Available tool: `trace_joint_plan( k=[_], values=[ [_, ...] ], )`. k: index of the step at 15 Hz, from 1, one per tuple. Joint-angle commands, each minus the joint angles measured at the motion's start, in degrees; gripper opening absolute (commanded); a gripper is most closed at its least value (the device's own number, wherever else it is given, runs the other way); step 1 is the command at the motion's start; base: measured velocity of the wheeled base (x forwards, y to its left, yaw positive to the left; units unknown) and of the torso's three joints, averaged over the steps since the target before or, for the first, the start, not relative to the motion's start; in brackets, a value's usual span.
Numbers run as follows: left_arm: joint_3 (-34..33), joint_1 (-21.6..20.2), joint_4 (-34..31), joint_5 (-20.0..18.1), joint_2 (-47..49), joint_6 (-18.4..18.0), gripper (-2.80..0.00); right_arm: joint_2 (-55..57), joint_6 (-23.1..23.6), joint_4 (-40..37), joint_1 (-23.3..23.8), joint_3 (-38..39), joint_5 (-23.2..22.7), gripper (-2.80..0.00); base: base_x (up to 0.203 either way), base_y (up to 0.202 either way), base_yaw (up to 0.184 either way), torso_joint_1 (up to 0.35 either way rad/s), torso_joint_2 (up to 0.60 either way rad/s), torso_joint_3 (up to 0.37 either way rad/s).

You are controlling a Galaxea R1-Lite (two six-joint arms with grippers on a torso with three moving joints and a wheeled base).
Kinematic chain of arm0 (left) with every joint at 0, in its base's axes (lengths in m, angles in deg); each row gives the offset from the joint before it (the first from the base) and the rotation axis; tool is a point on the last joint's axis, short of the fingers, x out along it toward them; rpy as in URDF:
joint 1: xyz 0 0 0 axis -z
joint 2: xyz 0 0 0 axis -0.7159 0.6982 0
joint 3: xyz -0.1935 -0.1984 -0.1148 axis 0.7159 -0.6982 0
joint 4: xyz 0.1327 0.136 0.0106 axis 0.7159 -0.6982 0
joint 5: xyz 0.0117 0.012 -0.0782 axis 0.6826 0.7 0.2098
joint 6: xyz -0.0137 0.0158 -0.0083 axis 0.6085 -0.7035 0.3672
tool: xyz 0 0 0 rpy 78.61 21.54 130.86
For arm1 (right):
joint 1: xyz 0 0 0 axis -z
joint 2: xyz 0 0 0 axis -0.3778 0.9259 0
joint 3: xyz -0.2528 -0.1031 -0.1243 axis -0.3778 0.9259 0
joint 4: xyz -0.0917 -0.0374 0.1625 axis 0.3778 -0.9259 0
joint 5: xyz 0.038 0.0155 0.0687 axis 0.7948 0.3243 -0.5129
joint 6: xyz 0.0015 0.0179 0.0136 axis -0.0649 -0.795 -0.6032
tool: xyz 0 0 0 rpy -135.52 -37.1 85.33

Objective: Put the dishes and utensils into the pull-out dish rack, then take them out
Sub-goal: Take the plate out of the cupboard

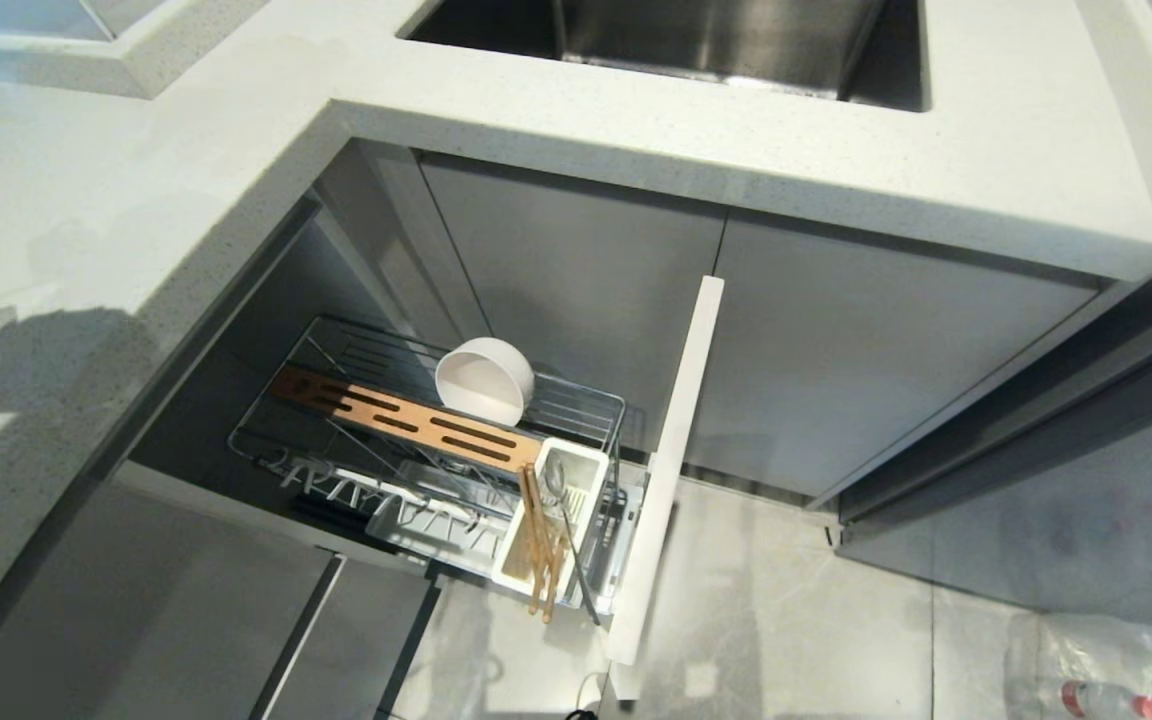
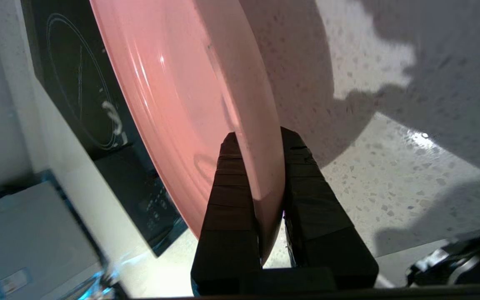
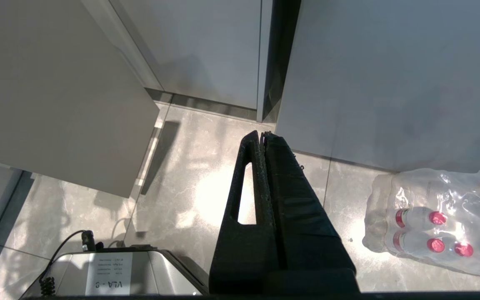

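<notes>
My left gripper (image 2: 261,139) is shut on the rim of the pink plate (image 2: 181,91), held edge-on above the speckled counter (image 2: 390,175); neither shows in the head view. The pull-out dish rack (image 1: 436,440) stands drawn out under the counter. A cream-white bowl (image 1: 484,380) stands on edge behind the brown slotted strip (image 1: 406,420). In the white cutlery box (image 1: 556,520) lean the wooden chopsticks (image 1: 539,545) and the grey spoon (image 1: 568,530). My right gripper (image 3: 263,134) is shut and empty, parked low over the floor.
The pale drawer front (image 1: 671,460) sticks out at the rack's right. A sink (image 1: 696,40) lies at the top of the counter (image 1: 136,180). A black induction hob (image 2: 86,87) lies beyond the plate. A shrink-wrapped pack of bottles (image 3: 440,221) sits on the floor.
</notes>
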Motion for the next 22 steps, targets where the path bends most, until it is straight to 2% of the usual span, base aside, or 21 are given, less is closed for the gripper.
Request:
trace_joint_plan(
  k=[1, 6, 9, 13, 22],
  values=[
    [0.0, 0.0, -1.5, 0.3, 2.2, 0.1, -2.8, 0.0, 0.0, 0.0, 0.0, 0.1, 0.0, -2.8, 0.0, 0.0, 0.0, 0.0, 0.0, 0.0],
    [0.1, 0.1, -0.7, -0.1, 4.3, 0.1, -2.8, 0.0, 0.0, 0.0, 0.0, 0.1, 0.0, -2.8, 0.0, 0.0, 0.0, 0.0, 0.0, 0.0],
    [1.0, 0.3, 0.1, -3.1, 5.3, 0.1, -2.8, 0.0, 0.0, 0.0, 0.0, 0.1, 0.0, -2.8, 0.0, 0.0, 0.0, 0.0, 0.0, 0.0],
    [1.0, 0.3, 5.0, -3.2, 6.1, -0.2, -2.8, 0.0, 0.0, 0.0, 0.0, 0.1, 0.0, -2.8, 0.0, 0.0, 0.0, 0.0, 0.0, 0.0],
    [1.0, 0.9, 5.4, -3.2, 5.7, -0.2, -2.8, 0.0, 0.0, 0.0, 0.0, 0.1, 0.0, -2.8, 0.0, 0.0, 0.0, 0.0, 0.0, 0.0]
  ],
)
